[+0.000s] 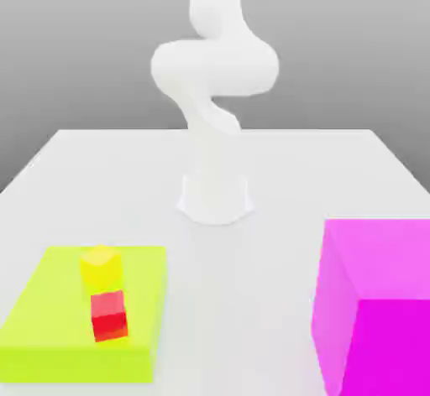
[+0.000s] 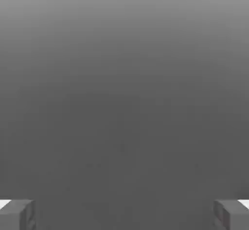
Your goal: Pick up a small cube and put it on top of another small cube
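The bench point(image 1: 277, 176) carries the arm point(image 1: 214, 67) at its middle. Near it, toward the exterior view's right, stands a magenta block point(image 1: 374, 302); opposite lies a lime slab point(image 1: 50, 319) bearing a yellow cube point(image 1: 99, 268) and a red cube point(image 1: 108, 315), apart. No cyan cube is visible. The pincer point(image 2: 124, 214) gapes wide, empty. Judging so, the step is the approach; next, find a cube and descend.

Arm point(image 1: 214, 67): white, smooth, soft shine, like plastic.
Worktop point(image 1: 294, 168): pale grey-white, smooth, matt.
Slab point(image 1: 50, 319): lime, flat colour, smooth, matt.
Yellow cube point(image 1: 100, 267), red cube point(image 1: 108, 314): plain, smooth, no shine.
Magenta block point(image 1: 378, 302): bright, smooth, matt.
Claw point(image 2: 124, 214): fingers point(image 2: 17, 214) grey, dull, smooth, white edge.
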### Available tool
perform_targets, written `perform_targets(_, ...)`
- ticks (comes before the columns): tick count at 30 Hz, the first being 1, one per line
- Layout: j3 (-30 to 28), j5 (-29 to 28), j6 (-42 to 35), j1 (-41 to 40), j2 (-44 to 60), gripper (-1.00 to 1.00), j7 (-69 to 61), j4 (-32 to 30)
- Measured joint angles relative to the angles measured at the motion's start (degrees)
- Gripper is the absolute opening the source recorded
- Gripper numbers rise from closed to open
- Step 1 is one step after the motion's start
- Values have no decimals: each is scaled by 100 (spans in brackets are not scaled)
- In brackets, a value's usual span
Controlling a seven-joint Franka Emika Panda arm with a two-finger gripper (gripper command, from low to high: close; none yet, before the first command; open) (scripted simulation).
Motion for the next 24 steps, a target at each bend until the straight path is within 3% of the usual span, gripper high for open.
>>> perform_targets(14, -398, 314, 704, 1997, 1869, 0, -3509, -260)
perform_targets(24, -335, 835, 1310, 3142, 3340, 0, -6139, -573)
